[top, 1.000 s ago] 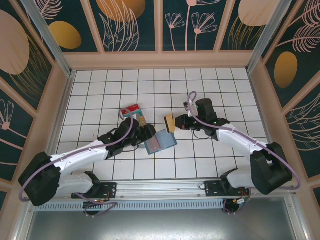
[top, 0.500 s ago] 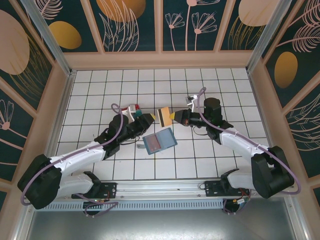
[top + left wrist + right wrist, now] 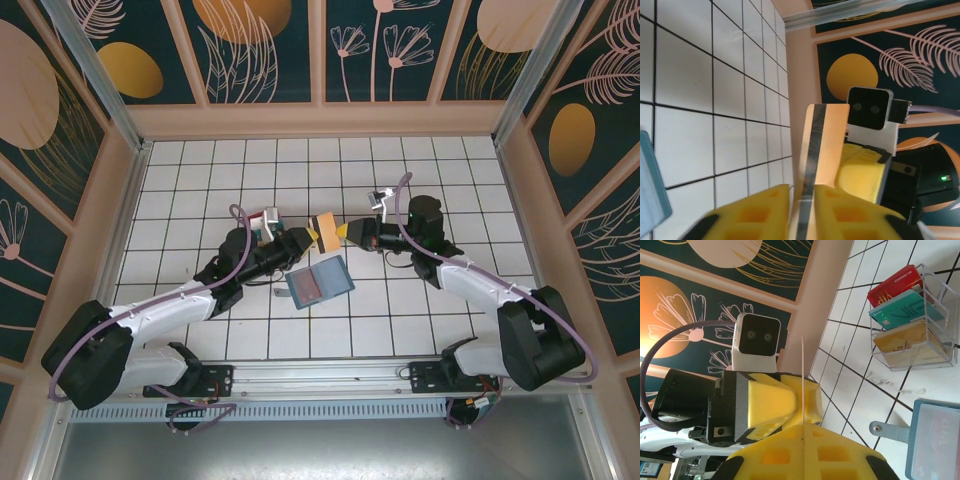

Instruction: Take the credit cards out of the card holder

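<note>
tan card (image 3: 324, 231) held up mid-frame, pinched by R gripper, L gripper (image 3: 308, 239) still closing on it, holder (image 3: 318, 283) laid open just below

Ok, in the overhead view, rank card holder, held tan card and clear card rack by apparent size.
1. card holder
2. held tan card and clear card rack: about alike, rack partly hidden, so unranked.

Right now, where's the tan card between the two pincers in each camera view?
Top external: tan card centre, just beyond the card holder.
Left wrist: tan card lower centre, striped face showing; card holder at left edge.
Right wrist: tan card edge-on, a thin line at centre; card holder bottom right.
Shared landmark: the card holder.
</note>
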Action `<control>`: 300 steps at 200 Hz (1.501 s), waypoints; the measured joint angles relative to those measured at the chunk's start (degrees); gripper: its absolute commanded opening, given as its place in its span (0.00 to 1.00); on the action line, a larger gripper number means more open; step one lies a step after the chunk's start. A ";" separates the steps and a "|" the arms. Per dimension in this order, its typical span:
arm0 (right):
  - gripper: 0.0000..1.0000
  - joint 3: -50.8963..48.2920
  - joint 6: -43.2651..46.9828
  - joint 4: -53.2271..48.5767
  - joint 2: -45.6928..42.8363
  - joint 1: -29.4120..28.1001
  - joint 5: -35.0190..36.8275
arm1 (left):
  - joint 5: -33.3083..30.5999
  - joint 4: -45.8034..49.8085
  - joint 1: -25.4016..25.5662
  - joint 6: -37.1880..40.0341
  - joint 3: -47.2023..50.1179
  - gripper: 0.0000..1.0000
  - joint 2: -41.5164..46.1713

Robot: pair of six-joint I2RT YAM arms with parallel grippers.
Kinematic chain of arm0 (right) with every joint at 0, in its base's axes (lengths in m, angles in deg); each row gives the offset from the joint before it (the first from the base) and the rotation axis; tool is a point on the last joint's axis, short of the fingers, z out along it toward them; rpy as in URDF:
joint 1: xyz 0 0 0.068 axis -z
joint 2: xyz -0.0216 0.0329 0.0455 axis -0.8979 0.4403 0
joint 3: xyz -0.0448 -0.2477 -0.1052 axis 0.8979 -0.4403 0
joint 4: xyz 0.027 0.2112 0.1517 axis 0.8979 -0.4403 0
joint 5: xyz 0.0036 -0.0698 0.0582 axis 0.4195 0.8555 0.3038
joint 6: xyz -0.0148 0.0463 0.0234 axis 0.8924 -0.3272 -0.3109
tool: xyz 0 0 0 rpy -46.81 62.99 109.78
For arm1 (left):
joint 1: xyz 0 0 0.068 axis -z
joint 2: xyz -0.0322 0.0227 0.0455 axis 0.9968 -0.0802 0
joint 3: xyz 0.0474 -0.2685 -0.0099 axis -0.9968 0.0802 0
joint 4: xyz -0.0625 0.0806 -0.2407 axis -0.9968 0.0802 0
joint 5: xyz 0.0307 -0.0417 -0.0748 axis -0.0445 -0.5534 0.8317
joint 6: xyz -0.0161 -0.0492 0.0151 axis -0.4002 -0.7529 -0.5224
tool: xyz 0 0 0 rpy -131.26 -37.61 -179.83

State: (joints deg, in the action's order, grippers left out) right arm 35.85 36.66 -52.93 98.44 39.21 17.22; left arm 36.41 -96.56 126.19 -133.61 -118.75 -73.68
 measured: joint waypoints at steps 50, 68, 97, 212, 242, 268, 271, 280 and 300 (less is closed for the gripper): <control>0.02 -0.02 0.11 -0.02 1.09 0.37 0.04 | 0.81 -2.10 -0.20 -0.44 0.00 0.00 0.11; 0.45 0.00 0.76 -0.50 1.11 0.37 0.04 | 0.83 -2.03 -0.20 -0.39 0.00 0.00 0.15; 0.80 0.04 3.39 -3.69 1.07 0.37 0.42 | 0.48 2.91 -0.20 2.16 -0.68 0.00 1.53; 0.99 2.64 14.10 -17.77 -5.51 1.22 6.82 | -19.23 53.35 -0.20 45.55 -25.44 0.00 -0.22; 0.99 2.64 15.21 -18.95 -6.27 1.81 7.34 | -23.69 62.45 -0.22 57.59 -33.48 0.00 -5.77; 0.99 2.64 15.67 -19.12 -7.10 2.23 7.41 | -26.73 67.54 -0.50 68.39 -37.46 0.00 -11.28; 0.99 2.64 15.72 -19.15 -7.23 2.29 7.41 | -26.99 67.93 -0.59 69.61 -37.46 0.00 -11.76; 0.99 2.64 15.78 -19.39 -7.58 2.49 7.41 | -27.69 69.35 -0.87 73.00 -37.46 0.00 -13.05; 0.99 2.62 16.37 -20.28 -8.85 3.10 7.43 | -29.33 71.76 -1.57 79.76 -37.44 0.00 -15.17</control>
State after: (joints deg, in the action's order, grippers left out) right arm 38.47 53.03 -73.21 89.59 42.32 24.65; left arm 7.08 -24.81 124.62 -53.86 -156.19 -88.85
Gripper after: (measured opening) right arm 0.987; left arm 0.064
